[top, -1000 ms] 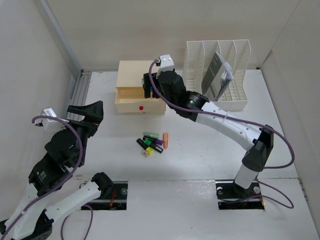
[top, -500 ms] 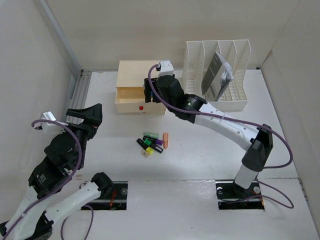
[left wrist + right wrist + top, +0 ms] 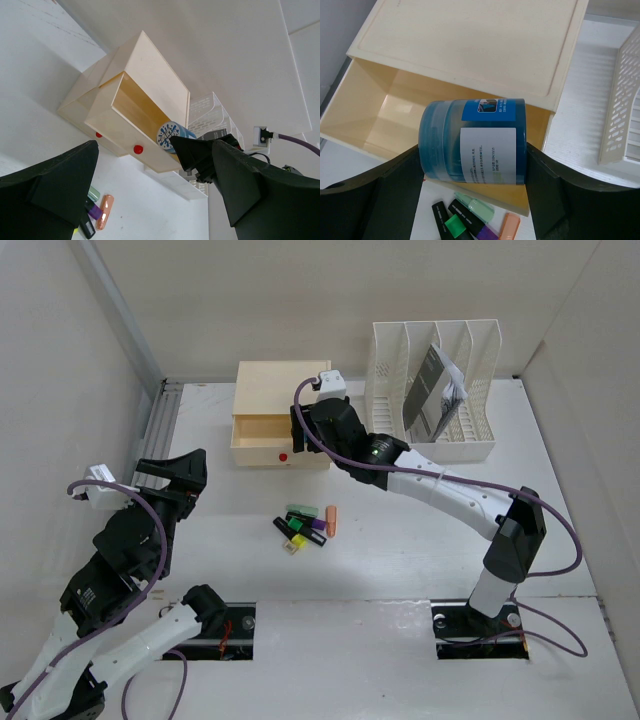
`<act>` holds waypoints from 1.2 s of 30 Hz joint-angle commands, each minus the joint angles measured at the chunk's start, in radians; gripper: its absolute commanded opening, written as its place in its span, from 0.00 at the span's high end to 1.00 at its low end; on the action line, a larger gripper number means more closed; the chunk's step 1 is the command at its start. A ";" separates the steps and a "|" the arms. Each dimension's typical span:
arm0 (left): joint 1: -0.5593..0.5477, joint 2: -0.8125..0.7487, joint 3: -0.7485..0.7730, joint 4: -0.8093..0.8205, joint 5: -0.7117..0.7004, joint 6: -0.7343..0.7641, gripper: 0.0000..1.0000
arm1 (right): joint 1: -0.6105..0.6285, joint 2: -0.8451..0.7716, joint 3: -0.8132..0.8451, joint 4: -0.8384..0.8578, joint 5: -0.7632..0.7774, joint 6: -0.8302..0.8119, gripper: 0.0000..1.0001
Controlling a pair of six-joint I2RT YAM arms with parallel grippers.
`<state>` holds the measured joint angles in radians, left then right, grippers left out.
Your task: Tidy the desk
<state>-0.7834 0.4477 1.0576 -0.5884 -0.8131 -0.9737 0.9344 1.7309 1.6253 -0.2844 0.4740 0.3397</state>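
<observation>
Top view: the desk [image 3: 420,540] spans the frame beneath both arms; a wooden drawer box [image 3: 272,385] and a file rack [image 3: 480,448] stand at its far edge; markers [image 3: 305,525] lie mid-desk; the right gripper [image 3: 300,426] sits over the open drawer [image 3: 258,426]; the left gripper [image 3: 175,475] hangs at the desk's left side.
Left wrist: fingers spread wide, nothing between them.
Right wrist: the fingers clamp a blue jar [image 3: 485,120], lying sideways, over the drawer's right end; contact with the drawer cannot be told.
</observation>
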 commanded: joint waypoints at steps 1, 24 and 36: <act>0.004 -0.009 -0.005 0.021 -0.015 0.000 0.04 | 0.007 -0.011 0.005 0.063 -0.034 0.001 0.54; 0.004 -0.009 0.004 0.021 -0.006 0.000 0.04 | 0.037 -0.073 0.036 0.114 -0.095 -0.115 0.20; 0.004 0.195 -0.082 0.182 0.187 0.114 1.00 | -0.142 -0.399 -0.097 0.125 -0.662 -0.606 1.00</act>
<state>-0.7830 0.5514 1.0069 -0.4999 -0.7273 -0.9249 0.9138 1.4593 1.5795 -0.2100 0.1246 -0.0925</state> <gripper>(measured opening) 0.041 0.009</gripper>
